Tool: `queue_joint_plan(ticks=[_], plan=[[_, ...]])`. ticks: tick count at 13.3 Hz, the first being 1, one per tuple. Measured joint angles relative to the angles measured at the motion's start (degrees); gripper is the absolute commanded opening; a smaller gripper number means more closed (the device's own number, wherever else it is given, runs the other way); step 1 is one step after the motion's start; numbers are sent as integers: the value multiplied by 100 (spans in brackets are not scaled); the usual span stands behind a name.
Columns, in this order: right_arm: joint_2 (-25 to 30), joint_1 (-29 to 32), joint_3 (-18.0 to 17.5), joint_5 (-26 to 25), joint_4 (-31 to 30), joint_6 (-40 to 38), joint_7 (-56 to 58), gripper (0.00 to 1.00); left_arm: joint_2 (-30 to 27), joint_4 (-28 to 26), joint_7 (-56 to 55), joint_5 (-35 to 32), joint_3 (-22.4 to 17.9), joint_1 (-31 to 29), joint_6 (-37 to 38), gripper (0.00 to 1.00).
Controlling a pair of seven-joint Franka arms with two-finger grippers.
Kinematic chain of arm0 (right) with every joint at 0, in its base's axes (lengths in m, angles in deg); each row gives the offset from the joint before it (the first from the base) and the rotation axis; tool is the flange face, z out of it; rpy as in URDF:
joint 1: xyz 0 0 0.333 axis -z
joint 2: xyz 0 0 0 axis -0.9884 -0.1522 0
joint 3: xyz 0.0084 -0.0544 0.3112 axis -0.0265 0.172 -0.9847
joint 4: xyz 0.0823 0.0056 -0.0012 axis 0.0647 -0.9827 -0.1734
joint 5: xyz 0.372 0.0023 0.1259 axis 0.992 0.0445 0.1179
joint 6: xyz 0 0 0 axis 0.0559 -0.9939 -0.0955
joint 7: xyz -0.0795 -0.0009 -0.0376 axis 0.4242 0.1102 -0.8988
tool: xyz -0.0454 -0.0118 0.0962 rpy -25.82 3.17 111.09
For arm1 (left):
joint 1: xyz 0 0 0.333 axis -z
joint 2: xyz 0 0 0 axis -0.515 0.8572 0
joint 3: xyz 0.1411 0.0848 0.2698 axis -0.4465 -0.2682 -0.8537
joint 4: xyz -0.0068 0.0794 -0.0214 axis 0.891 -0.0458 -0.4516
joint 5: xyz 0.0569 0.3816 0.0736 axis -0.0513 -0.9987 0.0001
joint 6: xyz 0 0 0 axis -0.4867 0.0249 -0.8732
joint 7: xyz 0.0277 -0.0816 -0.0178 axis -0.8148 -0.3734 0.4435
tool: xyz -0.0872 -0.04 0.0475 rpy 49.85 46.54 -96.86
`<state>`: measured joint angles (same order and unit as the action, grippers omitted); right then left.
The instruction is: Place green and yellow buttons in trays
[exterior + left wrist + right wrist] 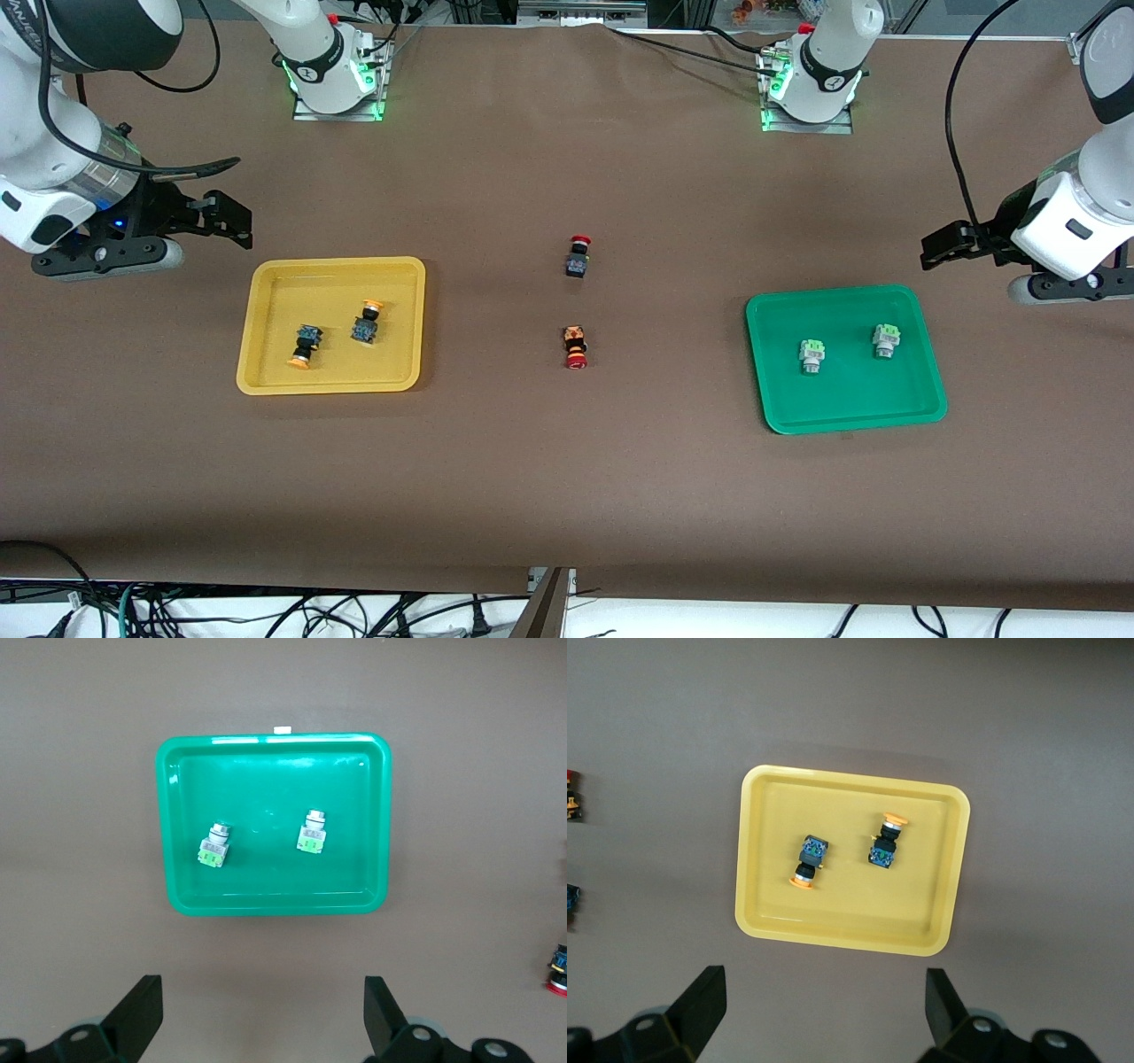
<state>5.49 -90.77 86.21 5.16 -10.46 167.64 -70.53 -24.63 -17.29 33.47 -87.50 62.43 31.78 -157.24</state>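
Sitting: two yellow buttons [335, 337] and two green buttons [849, 347] in trays [330, 383].

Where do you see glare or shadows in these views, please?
Left wrist view: white glare streaks along the green tray rim. Right wrist view: even light, soft shadow beside the yellow tray. Front view: faint shadows under both open grippers, left gripper and right gripper.

Two buttons [335, 340] lie in each tray [266, 377].
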Motion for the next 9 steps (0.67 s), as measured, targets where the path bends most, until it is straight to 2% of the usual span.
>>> queue_joint_plan(ticks=[9], plan=[[-388, 101, -17, 0, 329, 26, 0, 100, -20, 0, -5, 0, 0, 129, -54, 100]])
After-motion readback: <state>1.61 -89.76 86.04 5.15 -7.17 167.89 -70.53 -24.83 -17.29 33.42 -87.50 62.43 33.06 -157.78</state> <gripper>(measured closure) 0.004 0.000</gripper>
